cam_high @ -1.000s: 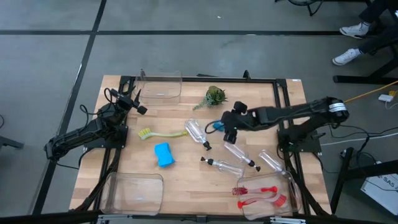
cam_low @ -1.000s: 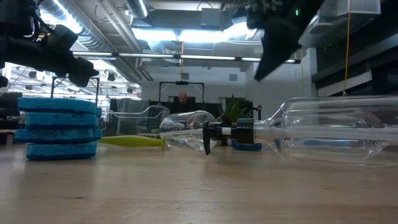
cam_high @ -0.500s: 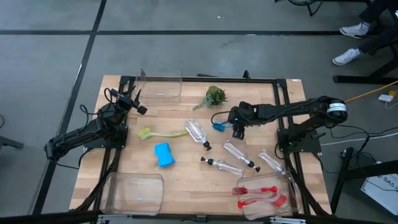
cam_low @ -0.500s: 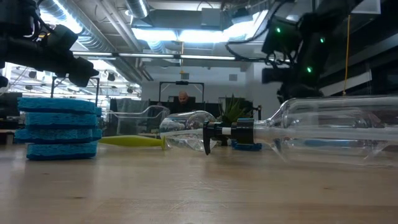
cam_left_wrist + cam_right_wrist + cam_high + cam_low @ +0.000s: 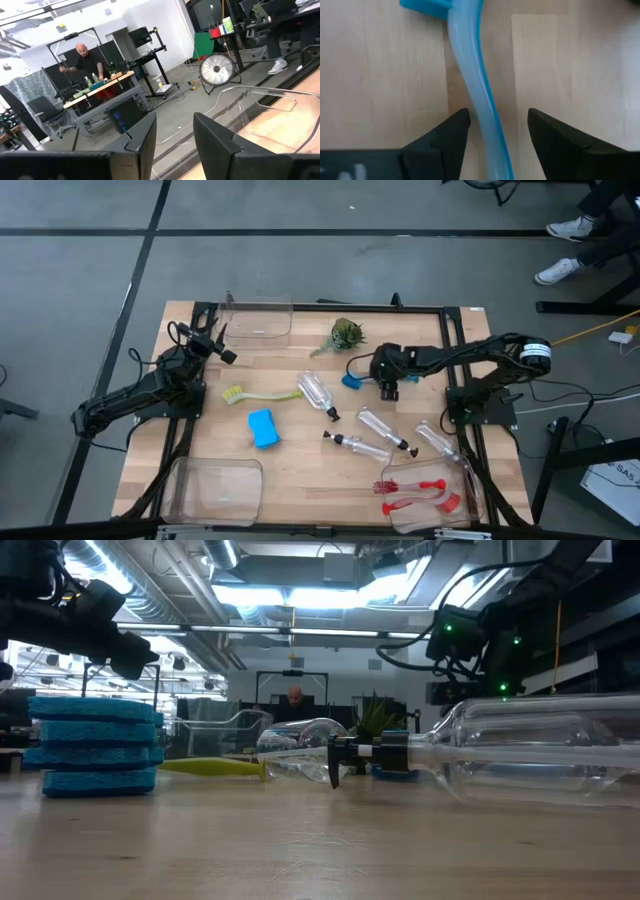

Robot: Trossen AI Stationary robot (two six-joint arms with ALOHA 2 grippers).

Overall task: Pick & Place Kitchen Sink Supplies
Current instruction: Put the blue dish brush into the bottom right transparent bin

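Three clear bins are sitting on the table (image 5: 300, 480). The far bin (image 5: 258, 320) and the near-left bin (image 5: 212, 492) are showing nothing inside from the high view; the near-right bin (image 5: 425, 492) is holding red brushes (image 5: 415, 492).

The blue brush (image 5: 472, 80) is lying flat on the wood mid-table, right of the plant (image 5: 346, 334), head pointing away from the right gripper (image 5: 388, 385). In the right wrist view its handle is running straight between the two dark fingers (image 5: 445, 137), which are standing apart on either side of it, not touching (gaps visible on both sides). So the right gripper is sitting low over the handle, part open, gripping nothing.

The left gripper (image 5: 210, 343) is hanging by the table's left edge near the far bin, fingers slightly apart, empty.

Loose on the table: yellow-green brush (image 5: 262, 394), blue sponge (image 5: 263, 428), and four clear pump bottles (image 5: 316, 393) lying on their sides (centre and right).
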